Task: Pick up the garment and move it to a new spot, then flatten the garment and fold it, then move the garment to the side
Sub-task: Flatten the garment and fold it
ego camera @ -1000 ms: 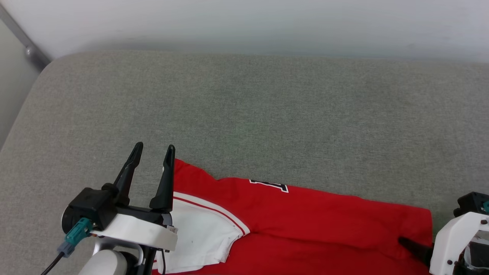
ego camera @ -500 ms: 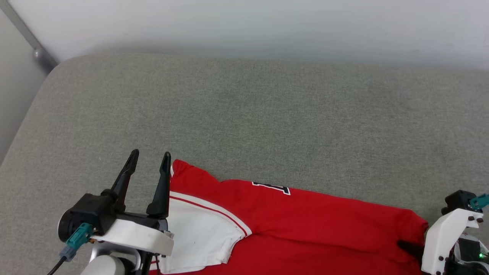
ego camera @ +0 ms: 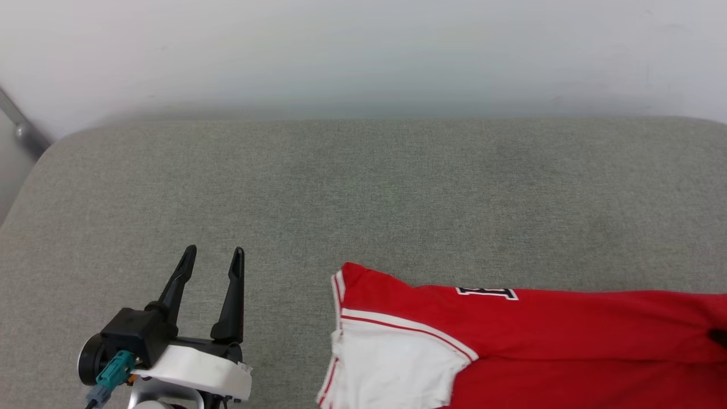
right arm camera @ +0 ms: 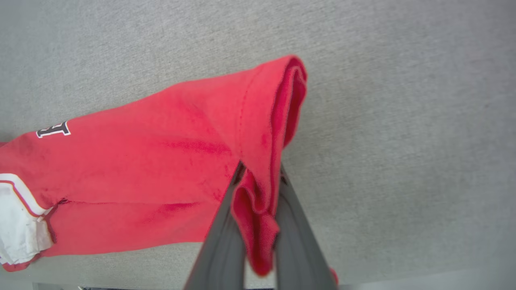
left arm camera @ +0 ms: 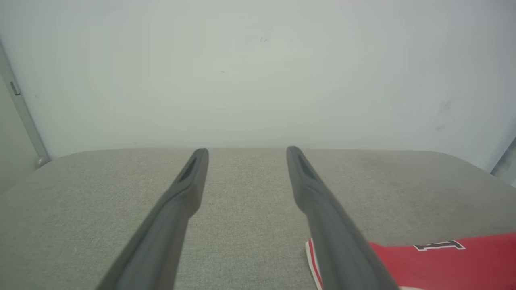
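Right gripper [right arm camera: 261, 168] pinches an edge of the red, white-sleeved jersey T-shirt [ego camera: 568, 332] at five o'clock on the grey fabric bench [ego camera: 363, 187], seemingly to slide it aside; left gripper [ego camera: 214, 251], seven o'clock, gapes empty.

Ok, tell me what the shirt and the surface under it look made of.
The shirt: soft matte knit, probably cotton or polyester jersey; it creases and droops limp where the right gripper pinches it. The surface: grey woven upholstery fabric, matte, fine speckled weave, rounded padded-looking corners.
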